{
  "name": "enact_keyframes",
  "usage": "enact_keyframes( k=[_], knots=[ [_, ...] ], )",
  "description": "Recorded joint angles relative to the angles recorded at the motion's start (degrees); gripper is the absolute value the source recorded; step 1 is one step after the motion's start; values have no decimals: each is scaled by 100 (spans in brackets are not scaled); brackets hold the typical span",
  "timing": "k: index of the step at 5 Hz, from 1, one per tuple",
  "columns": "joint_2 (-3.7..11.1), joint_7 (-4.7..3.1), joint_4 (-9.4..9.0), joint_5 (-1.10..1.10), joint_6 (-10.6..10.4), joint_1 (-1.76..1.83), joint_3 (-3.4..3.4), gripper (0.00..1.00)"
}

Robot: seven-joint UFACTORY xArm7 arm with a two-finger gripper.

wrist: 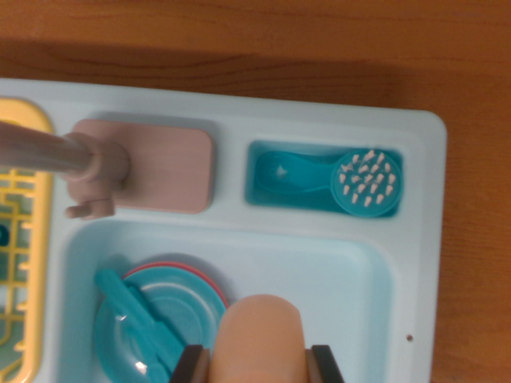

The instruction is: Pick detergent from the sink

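Detergent in my claw at six o'clock

My claw (259, 361) was clamped on the peach detergent (260, 335), its rounded end pointing toward twelve, above the pale sink (375, 287) set on a wooden table (319, 48).

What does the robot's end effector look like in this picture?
Only a little of the end effector shows, at the bottom edge of the wrist view: two dark, nearly black fingers with flat, blocky, squared ends. No cables or markings are visible.
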Motion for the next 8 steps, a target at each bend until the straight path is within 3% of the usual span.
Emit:
enact_keyframes(
  k=[1,2,3,4,5,8],
  knots=[
    [-71,26,165,-21,235,1,-4,100],
    [-71,26,165,-21,235,1,-4,100],
    [-135,49,315,-41,448,3,-8,100],
    [-135,49,315,-41,448,3,-8,100],
    [-192,69,446,-58,634,4,-11,100],
    [-238,86,555,-72,788,4,-14,100]
  ],
)
